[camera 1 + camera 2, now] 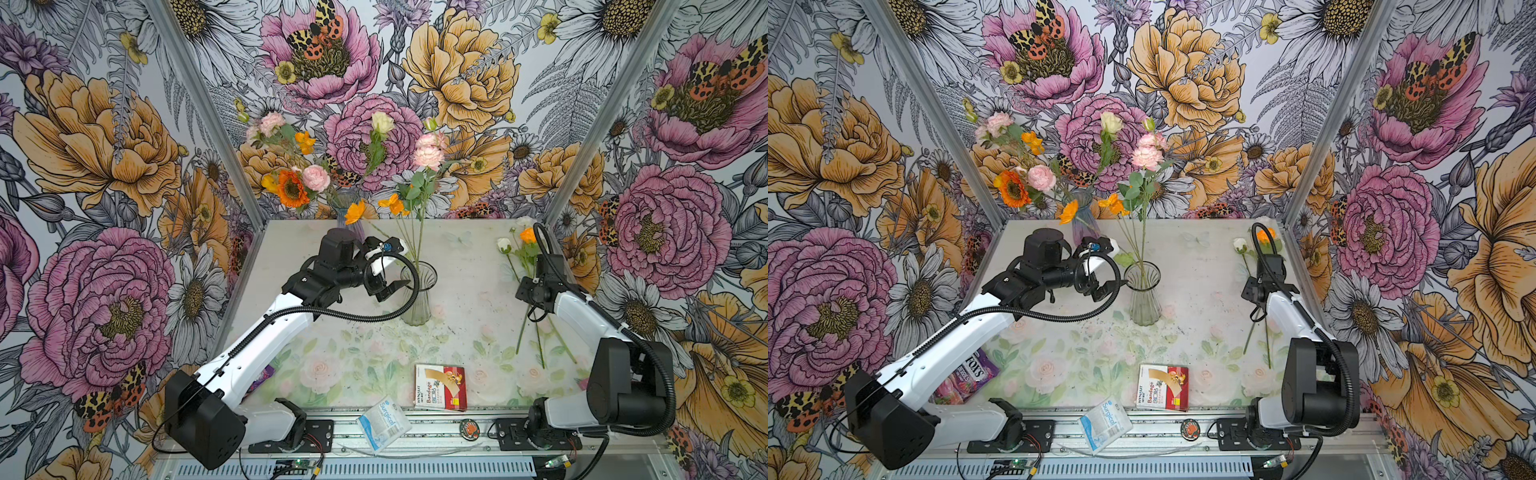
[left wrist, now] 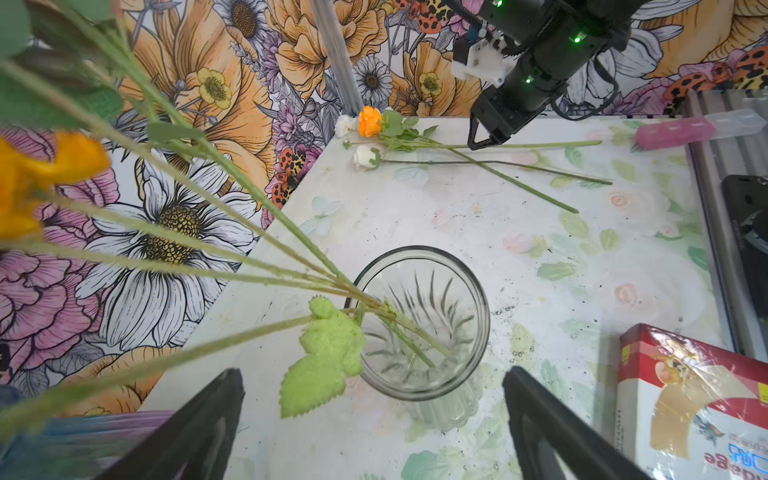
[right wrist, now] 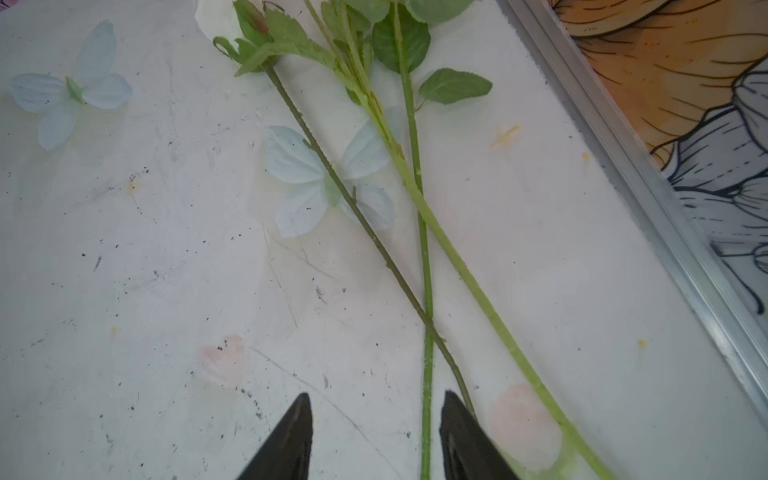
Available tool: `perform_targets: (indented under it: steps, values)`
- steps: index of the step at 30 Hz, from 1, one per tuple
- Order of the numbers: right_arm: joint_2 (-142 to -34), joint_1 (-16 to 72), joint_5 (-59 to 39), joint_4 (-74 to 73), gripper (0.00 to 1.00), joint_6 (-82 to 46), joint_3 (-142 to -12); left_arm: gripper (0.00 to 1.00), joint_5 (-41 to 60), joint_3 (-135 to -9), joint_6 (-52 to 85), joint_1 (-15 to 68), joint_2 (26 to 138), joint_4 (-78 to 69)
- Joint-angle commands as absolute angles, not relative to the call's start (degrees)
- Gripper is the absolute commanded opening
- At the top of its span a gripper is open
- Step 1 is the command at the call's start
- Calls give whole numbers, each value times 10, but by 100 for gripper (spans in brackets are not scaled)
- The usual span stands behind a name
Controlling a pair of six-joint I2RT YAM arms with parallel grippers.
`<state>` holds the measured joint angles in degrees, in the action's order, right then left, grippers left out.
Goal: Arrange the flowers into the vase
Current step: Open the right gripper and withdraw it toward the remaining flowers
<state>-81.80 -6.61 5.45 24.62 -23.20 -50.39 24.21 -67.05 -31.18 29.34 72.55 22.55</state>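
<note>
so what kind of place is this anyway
Likely a robot test booth, not a real room: two white and black robot arms bolted to a grey metal rail, flower-printed wall panels closing in a table, and a clear ribbed glass vase as a prop.

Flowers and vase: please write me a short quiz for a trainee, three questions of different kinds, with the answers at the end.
1. True or false: the clear vase is empty.
2. How many flowers lie on the table under the right hand? A) one B) three C) six
3. Fill in: the left hand, beside the clear vase, is ___ (open or shut).
Key: 1 false; 2 B; 3 open.
</note>
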Motion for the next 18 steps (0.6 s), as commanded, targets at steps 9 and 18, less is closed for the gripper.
perform_targets:
  steps: [9,18]
  values:
    - [-804,-119,50,234,52,-210,-509,99,267,-579,-170,327,597,256]
    - [-862,-156,51,225,46,-197,-521,99,232,-705,-208,590,731,265]
